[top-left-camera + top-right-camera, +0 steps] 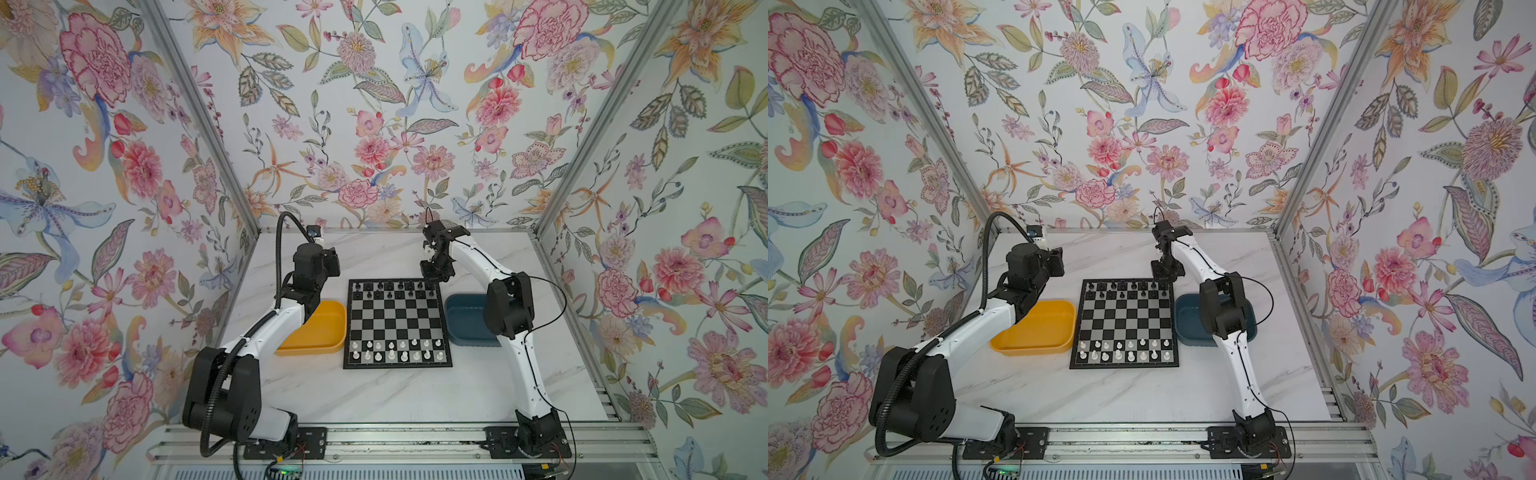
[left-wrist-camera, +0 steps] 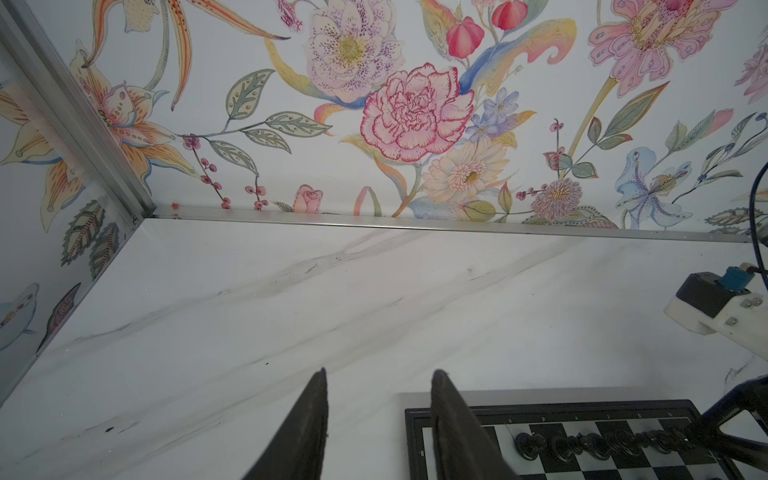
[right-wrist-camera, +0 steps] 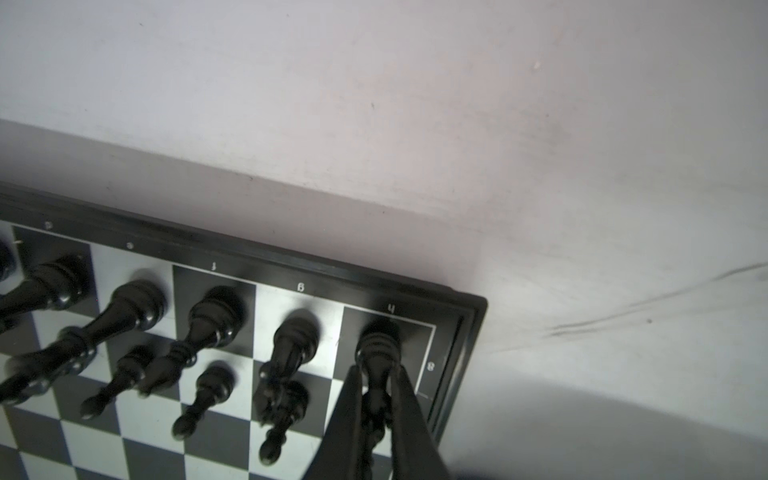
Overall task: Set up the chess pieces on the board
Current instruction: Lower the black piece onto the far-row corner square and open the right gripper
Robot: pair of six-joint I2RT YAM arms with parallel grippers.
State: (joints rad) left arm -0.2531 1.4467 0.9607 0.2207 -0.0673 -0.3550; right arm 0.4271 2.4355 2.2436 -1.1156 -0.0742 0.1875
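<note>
Right fingers (image 3: 345,419) closed on small black plastic chess piece (image 3: 376,345), upright on far right corner sq of black-and-silver checked chessboard (image 1: 397,320); "8" printed beside that sq. Right arm (image 1: 476,257) stretched fwd, wrist pointing down. Left fingers (image 2: 307,424) apart, empty, above white marble desk (image 2: 249,311) by board's far left corner; left arm (image 1: 270,328) bent above yellow plastic tray (image 1: 328,328). White pieces (image 1: 392,354): two near rows.

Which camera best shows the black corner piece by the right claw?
Right wrist: the corner piece stands close, inside the right gripper. In both top views that gripper covers it; in the left wrist view too.
</note>
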